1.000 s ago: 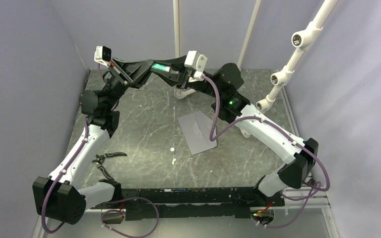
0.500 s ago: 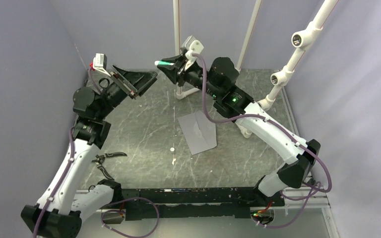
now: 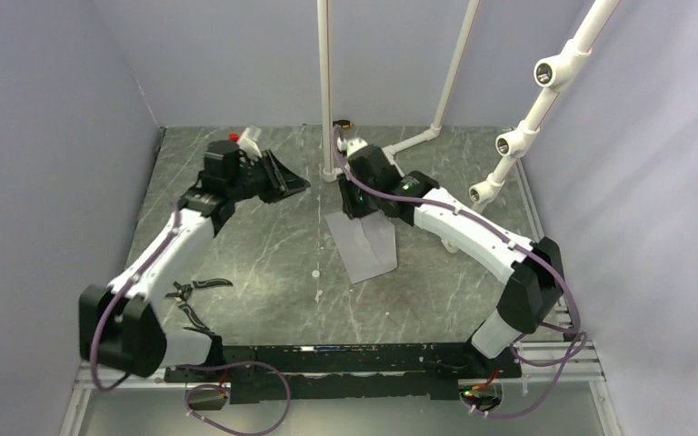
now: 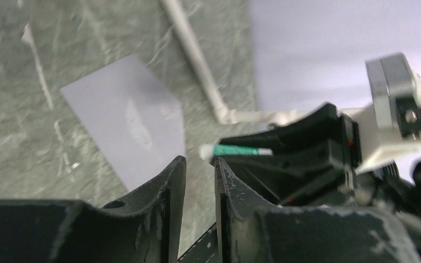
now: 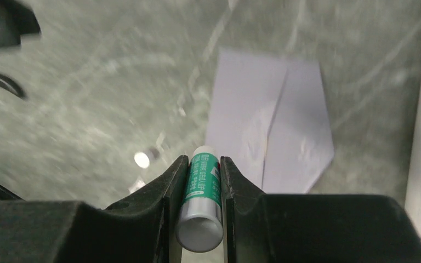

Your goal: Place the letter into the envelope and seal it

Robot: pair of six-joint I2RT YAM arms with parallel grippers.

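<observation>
Holding a green-and-white glue stick (image 5: 202, 203) upright between them, the right fingers (image 5: 204, 164) are clamping narrowly on its barrel, its white tip pointing ahead towards the surface (image 3: 254, 263). The envelope (image 5: 252, 109) is lying flat just ahead of those fingers and a little to their right. Its long axis is running away from the wrist camera, and a crease is crossing it diagonally from the far edge to the near one. In the top view the right arm is reaching over the envelope's far end, so this is clearly the nearer arm. The glue tip is sitting above the paper rather than on it, as far as the blurred wrist view lets me judge.

The left fingers (image 4: 200, 170) are standing only narrowly apart with nothing between them. They are hanging well to the left of the envelope and pointing across at it and at the glue stick.

The tan letter is not showing in any view. I am judging that it is probably already inside, and that the coming move is bringing the glue down and slightly rightwards onto the flap area. Whether the flap is lying folded shut or open I cannot tell.
</observation>
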